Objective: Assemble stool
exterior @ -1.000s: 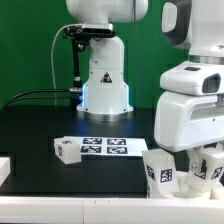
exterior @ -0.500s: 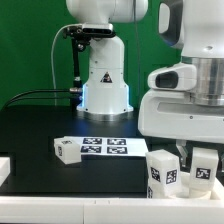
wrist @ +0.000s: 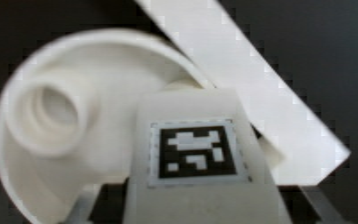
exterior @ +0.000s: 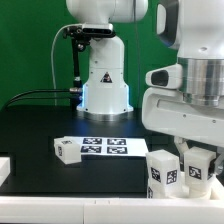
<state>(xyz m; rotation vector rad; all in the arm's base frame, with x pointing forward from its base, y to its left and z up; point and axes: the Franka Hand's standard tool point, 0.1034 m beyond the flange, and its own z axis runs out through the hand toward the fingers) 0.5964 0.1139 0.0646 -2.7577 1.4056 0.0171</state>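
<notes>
Subject item: the held leg (wrist: 197,150), a chunky white piece with its square tag facing the wrist camera, sits between the two dark fingers of the gripper (wrist: 197,205). The jaws stand at a middling width, closed on its sides. In the exterior view this appears to be the tagged piece (exterior: 197,172) standing upright under the wrist at that view's lower right, long axis roughly vertical and in line with the gripper's approach. Directly beyond it in the wrist view lies the seat (wrist: 34,150), a round white disc. One socket hole (wrist: 60,108) is visible, offset to one side of the leg and not under its tip. Judgement: the coming move is to open the jaws and leave the leg standing in the seat. A flat white bar (wrist: 229,60) crosses behind the leg; its identity cannot be determined. The second leg (exterior: 163,176) stands just beside the held one, a possible obstruction. A third leg (exterior: 66,150) rests at the edge of the marker board (exterior: 105,147), well apart, on the black table (exterior: 40,125). The arm reaches forward from its base (exterior: 103,80), wrist pointing down.
</notes>
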